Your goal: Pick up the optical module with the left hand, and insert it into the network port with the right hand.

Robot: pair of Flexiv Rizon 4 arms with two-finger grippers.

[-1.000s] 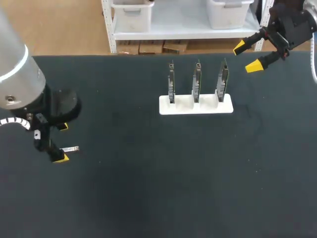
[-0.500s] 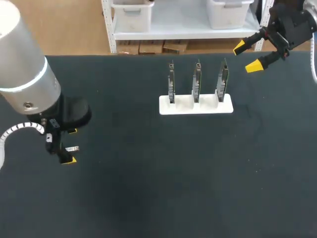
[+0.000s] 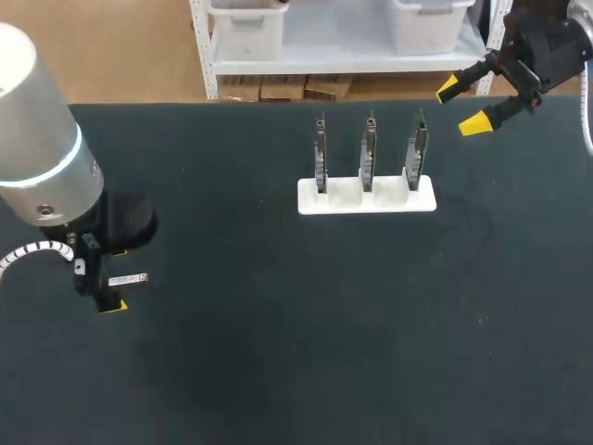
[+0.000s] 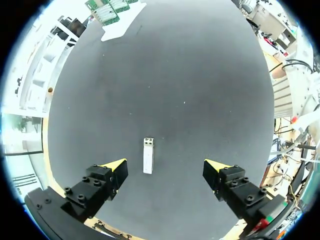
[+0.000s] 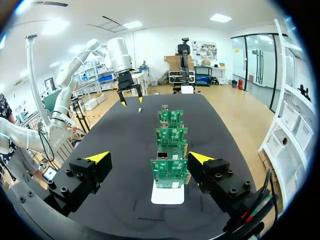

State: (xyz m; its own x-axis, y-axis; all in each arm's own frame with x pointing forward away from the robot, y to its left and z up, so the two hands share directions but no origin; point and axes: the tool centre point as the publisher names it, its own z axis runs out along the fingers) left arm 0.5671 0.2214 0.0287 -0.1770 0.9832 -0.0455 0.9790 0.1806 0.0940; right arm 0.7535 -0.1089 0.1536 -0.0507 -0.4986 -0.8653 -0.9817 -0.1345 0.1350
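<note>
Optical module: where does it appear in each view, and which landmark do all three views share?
Head view: optical module lies at far left, beside the left arm.
Left wrist view: flat between the open left pincer's fingers, untouched.
Right wrist view: tiny speck far beyond the white board holder, under the left pincer.
Shared landmark: that holder.

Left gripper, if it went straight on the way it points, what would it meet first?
Probably the optical module, lying on the table between the left gripper's open fingers; depth is unclear.
</note>
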